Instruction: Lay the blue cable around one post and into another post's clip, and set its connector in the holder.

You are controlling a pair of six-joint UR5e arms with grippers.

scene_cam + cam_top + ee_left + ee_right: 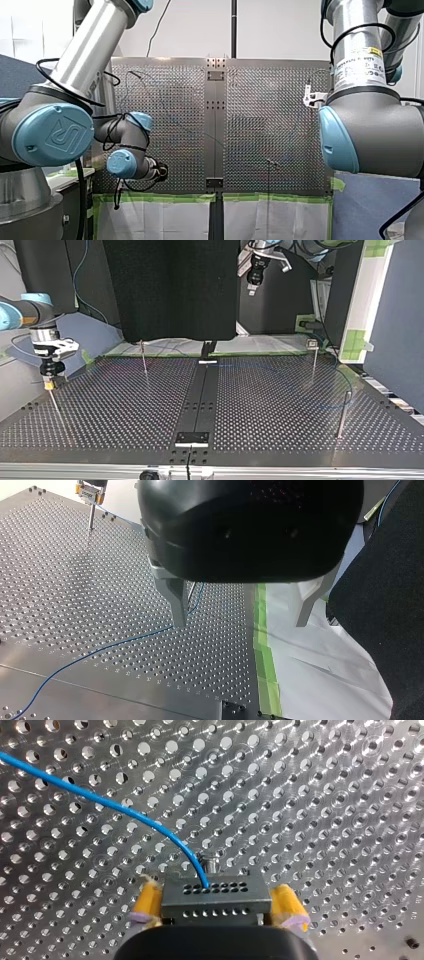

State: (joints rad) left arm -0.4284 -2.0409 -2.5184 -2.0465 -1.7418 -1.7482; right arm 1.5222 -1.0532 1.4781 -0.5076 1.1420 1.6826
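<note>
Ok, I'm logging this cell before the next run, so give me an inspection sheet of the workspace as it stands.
Surface: perforated table, bare metal, black strip down the middle.
Job's things: blue cable lies on the table; connector held; thin posts stand upright.
Clutter: nothing seen.
Grippers: right gripper shut on the connector, yellow pads either side; left gripper open, cable beside one finger.
Cables: black cable looped on my right arm.
Surroundings: green tape and white sheet at the table's edge.
</note>
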